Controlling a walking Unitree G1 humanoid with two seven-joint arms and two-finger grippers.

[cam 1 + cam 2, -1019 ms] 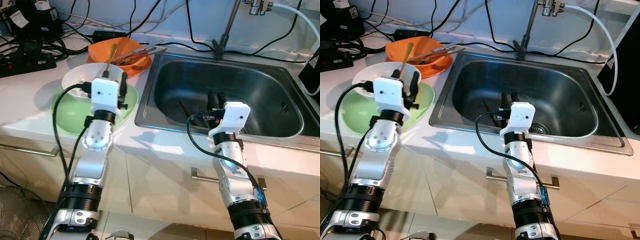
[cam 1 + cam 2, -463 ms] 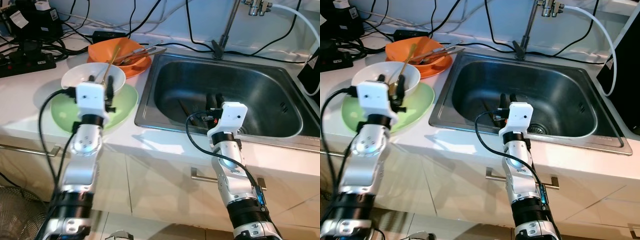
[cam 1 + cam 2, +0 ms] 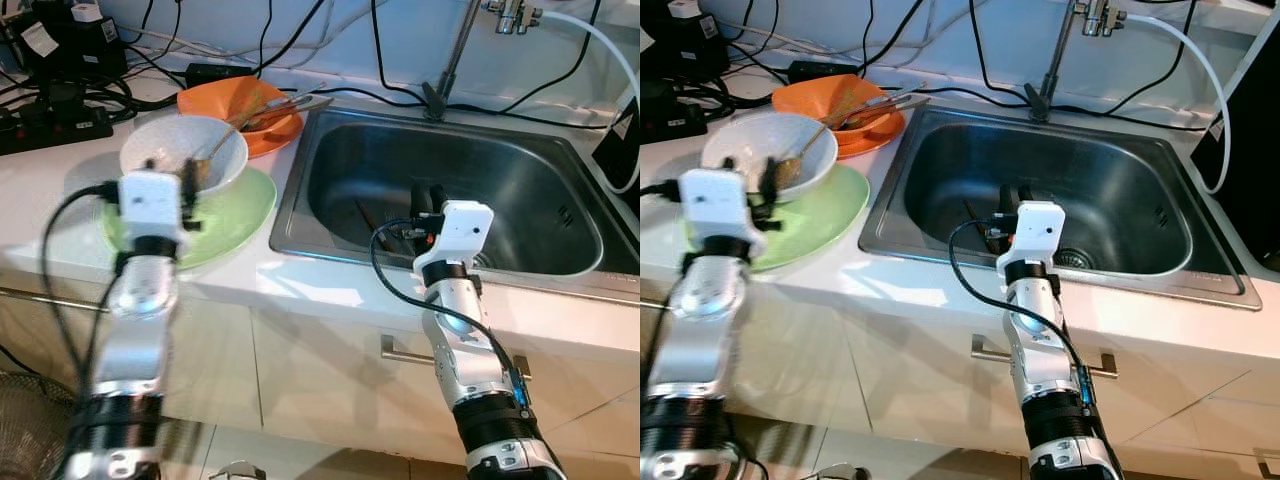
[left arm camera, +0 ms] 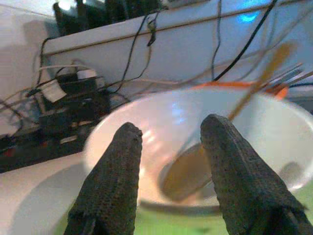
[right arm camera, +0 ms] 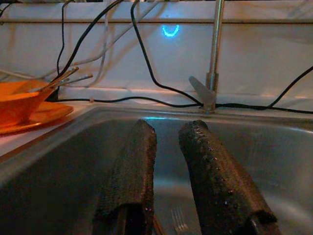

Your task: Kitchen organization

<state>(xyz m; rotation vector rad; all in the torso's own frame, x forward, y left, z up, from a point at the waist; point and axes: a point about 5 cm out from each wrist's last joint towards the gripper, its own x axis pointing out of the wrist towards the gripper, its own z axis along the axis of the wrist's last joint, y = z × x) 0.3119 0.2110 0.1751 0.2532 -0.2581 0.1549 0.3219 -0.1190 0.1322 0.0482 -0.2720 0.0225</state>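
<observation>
I judge the tidying barely begun: my left pincer [image 4: 168, 161] stands open and empty just before the white bowl [image 3: 185, 152], which sits with its spoon [image 4: 188, 171] on the green plate [image 3: 235, 210] on the desk. My right pincer [image 5: 168, 147], slightly parted and holding nothing, hangs in the sink [image 3: 540, 170] above a fork [image 5: 179, 220]

Sink basin [image 3: 520, 215] open at 3 o'clock, faucet pipe [image 3: 455, 50] at its 12 o'clock rim, white bowl [image 3: 185, 152] on green plate [image 3: 240, 205], orange bowl [image 3: 250, 105] and cables [image 3: 60, 95] crowding table [image 3: 50, 190] from 9 to 11 o'clock.
</observation>
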